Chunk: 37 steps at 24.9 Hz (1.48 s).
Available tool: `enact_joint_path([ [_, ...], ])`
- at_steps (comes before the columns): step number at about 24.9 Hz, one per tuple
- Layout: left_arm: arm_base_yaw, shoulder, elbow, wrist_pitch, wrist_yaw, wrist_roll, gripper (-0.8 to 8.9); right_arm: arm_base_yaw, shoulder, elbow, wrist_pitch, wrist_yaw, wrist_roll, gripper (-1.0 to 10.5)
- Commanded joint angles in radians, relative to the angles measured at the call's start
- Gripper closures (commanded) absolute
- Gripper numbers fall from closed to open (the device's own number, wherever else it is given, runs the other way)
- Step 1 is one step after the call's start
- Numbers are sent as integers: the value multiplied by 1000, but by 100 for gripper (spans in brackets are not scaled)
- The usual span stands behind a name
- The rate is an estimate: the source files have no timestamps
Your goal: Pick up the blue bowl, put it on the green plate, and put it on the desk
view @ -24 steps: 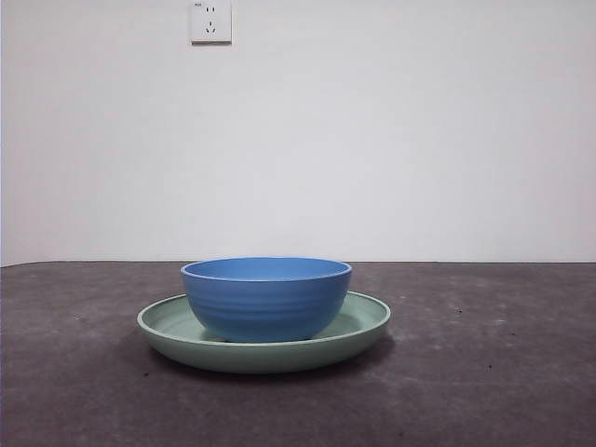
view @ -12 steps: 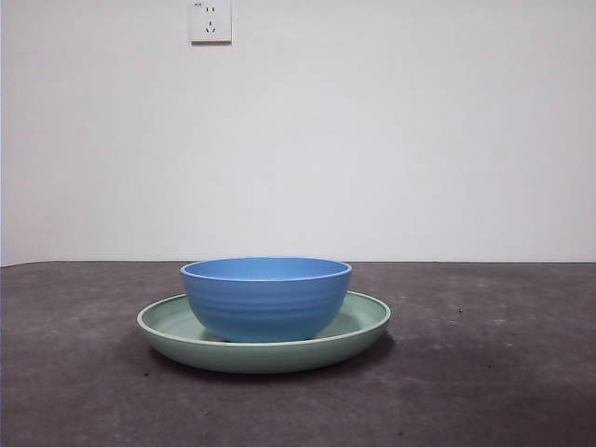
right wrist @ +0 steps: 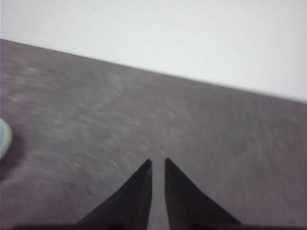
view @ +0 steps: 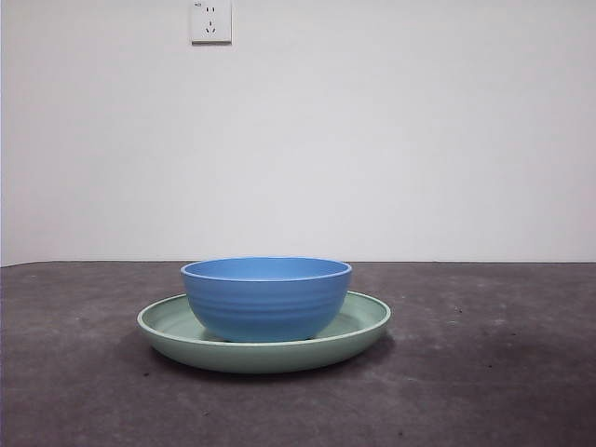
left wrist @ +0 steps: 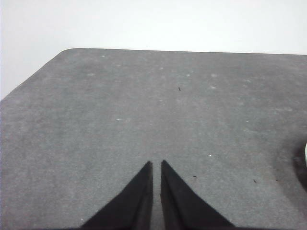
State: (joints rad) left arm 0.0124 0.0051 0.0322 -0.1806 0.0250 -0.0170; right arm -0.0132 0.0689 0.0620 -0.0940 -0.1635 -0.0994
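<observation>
bowl: I see the blue bowl (view: 266, 298) upright, centred on the green plate (view: 363, 324), mid-table (view: 503, 372), faintly ridged.
left gripper (left wrist: 156, 165): jaws together, over bare table; plate edge off to its right.
right gripper (right wrist: 157, 163): jaws together, blurred view; plate edge off to its left.
nearer arm: can't tell.
next: I'd guess the arms going to rest, the bowl staying on the plate.

No legible text anywhere, not even on the wall socket (view: 210, 20).
</observation>
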Motion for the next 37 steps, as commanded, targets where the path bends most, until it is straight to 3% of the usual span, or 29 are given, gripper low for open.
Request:
enact_joint_path([
  [1,-1,-2,-21,-7,-3,-2,786,-1,-2,-12,10,31,47,908],
  [8,-1,-2,-21,-6,-3,-2,786,-2,-6,-51,-18,120,92,908],
  [18,-1,-2,-21,-7,-3,-2,786,-3,-55,-51,-80,119,91,908],
  [37,-1,-2,-21,-7,-3,-2,786,-3,-65,-51,57,119,91,908],
])
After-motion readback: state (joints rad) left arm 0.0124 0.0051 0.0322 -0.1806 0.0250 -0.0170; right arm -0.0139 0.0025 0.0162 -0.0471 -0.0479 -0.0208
